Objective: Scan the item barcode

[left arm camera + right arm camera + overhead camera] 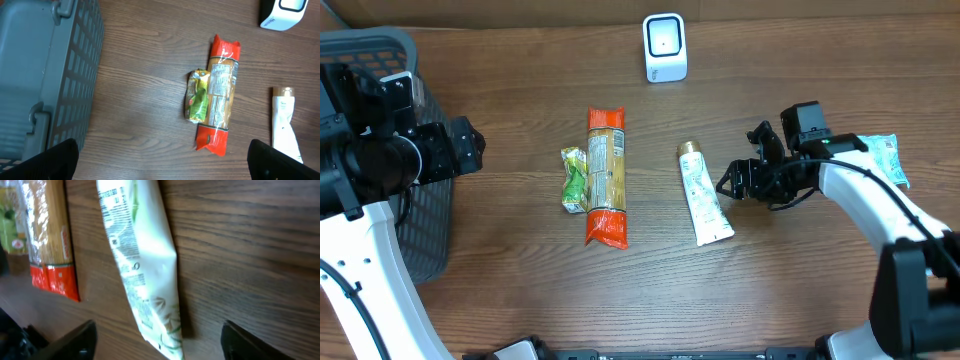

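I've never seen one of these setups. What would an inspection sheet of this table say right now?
Surface: wood-grain table, no spills seen.
Job's things: white scanner upright at the far edge; white tube lying flat; pasta packet and green packet side by side, touching.
Clutter: grey basket at the left edge; pale packet partly hidden by the right arm.
Hands: left hand open, empty, beside the basket; right hand open next to the tube, not gripping it.
Cables: black cable loops at the right wrist.
Surroundings: nothing seen.
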Tool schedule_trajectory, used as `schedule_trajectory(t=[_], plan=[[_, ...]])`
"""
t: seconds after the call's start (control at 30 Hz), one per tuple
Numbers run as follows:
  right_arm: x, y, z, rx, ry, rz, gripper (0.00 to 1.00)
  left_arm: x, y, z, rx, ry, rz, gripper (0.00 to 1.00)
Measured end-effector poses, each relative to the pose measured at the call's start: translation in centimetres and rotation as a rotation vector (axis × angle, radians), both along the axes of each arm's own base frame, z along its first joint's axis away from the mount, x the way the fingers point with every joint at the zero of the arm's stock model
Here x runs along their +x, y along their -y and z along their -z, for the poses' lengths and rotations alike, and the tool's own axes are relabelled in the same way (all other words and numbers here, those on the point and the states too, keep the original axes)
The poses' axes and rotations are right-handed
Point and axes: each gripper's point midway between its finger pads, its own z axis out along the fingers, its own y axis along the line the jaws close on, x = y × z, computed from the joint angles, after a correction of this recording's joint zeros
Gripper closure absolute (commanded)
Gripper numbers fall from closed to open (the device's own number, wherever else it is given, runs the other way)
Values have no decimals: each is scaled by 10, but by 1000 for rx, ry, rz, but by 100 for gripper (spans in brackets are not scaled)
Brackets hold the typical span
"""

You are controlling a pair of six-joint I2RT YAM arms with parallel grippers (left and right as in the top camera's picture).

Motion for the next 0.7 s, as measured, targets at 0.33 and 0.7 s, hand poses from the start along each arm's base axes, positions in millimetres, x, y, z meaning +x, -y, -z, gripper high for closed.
schedule_trajectory(t=[0.33, 0.7], plan=[[0, -11, 42, 56, -77, -45, 13, 0, 0, 0, 0, 0, 0, 1], [-13, -45, 44, 164, -125, -115, 28, 0, 0, 0, 0, 0, 0, 1]])
